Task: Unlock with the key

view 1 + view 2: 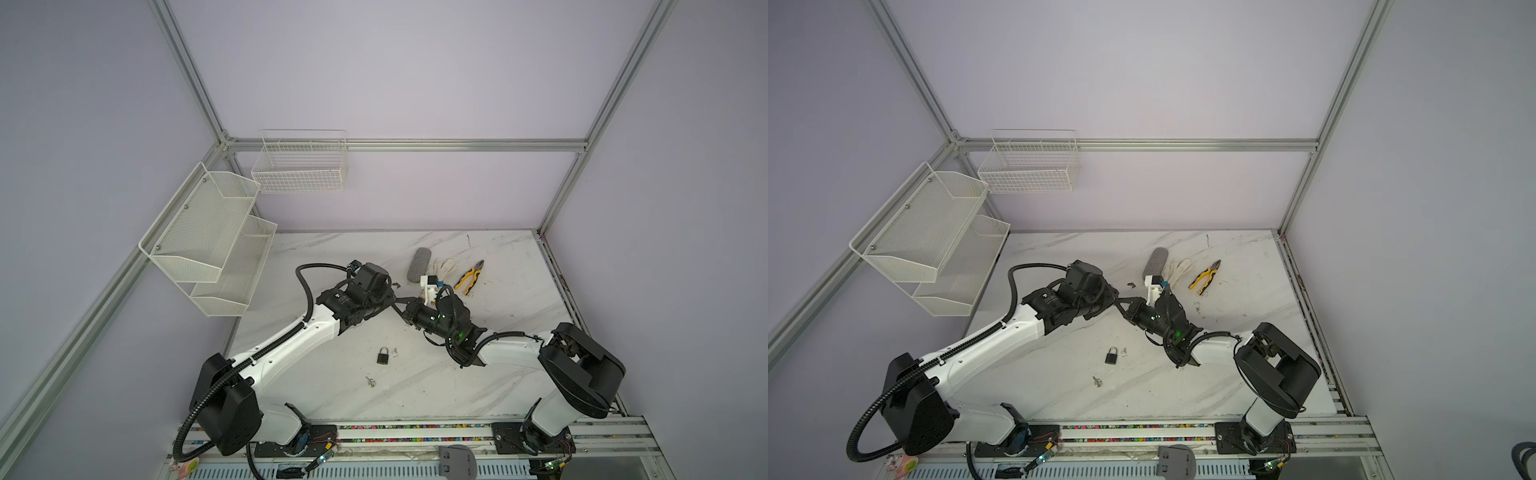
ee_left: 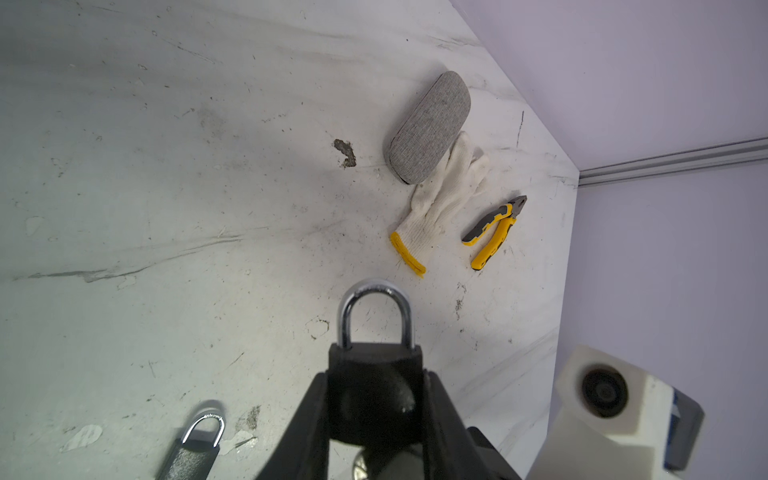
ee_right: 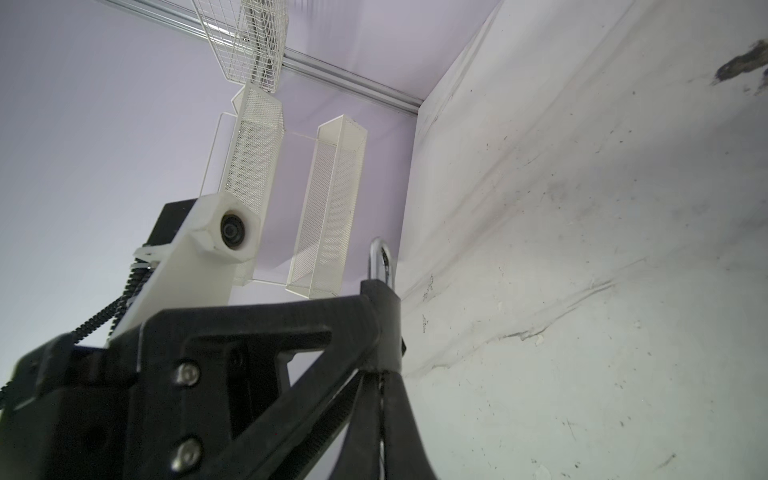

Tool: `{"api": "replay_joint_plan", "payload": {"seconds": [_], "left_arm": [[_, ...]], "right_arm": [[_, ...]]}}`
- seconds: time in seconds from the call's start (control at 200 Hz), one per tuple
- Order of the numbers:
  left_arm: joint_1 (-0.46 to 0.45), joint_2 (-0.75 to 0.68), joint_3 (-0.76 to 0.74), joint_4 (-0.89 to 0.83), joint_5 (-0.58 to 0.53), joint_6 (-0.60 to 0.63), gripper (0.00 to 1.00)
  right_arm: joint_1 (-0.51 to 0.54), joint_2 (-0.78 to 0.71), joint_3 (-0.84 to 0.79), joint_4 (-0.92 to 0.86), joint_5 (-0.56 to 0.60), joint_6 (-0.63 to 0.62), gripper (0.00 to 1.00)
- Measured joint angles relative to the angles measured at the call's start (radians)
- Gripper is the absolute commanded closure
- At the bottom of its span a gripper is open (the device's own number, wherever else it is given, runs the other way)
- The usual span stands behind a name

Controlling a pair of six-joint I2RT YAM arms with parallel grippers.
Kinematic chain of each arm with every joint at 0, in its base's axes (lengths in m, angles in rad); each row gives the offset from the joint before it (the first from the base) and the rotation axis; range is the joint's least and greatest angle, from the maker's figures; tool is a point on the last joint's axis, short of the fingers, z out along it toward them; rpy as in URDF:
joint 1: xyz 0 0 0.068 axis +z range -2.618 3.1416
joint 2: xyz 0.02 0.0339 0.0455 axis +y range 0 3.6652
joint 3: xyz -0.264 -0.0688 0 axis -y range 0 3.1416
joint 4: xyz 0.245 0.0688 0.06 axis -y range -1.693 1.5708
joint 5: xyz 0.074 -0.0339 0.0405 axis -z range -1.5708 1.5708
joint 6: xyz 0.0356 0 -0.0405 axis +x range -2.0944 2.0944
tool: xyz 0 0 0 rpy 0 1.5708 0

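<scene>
My left gripper point(image 2: 376, 382) is shut on the black body of a padlock point(image 2: 376, 399), whose silver shackle point(image 2: 374, 311) points away from the wrist. In both top views the two grippers meet above the middle of the table point(image 1: 415, 374), left gripper point(image 1: 401, 302) against right gripper point(image 1: 409, 312). In the right wrist view, my right gripper point(image 3: 381, 374) is shut with its tips right under the padlock point(image 3: 384, 316). A silver rounded piece that looks like the key point(image 2: 363, 464) shows just below the lock body; its blade is hidden.
A second padlock point(image 1: 383, 356) lies on the table nearer the front, with loose keys point(image 1: 370, 381) beside it. A grey case point(image 1: 419, 264), a white glove point(image 1: 444, 266) and yellow pliers point(image 1: 469, 279) lie at the back. Mesh shelves point(image 1: 208, 241) and a wire basket point(image 1: 299, 166) hang on the walls.
</scene>
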Motion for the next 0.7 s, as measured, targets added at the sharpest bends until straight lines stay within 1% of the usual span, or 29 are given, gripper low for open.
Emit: {"api": "replay_joint_plan", "payload": {"seconds": [0.42,0.7], "left_arm": [[0.006,-0.013,-0.041,0.084,0.029,-0.037,1.0],[0.006,-0.058,-0.071,0.119,0.026,-0.069,1.0]], "right_arm": [[-0.013,0.017,-0.029,0.089,-0.003,0.09,1.0],[-0.013,0.023,-0.029,0.139,-0.02,0.133,1.0]]}}
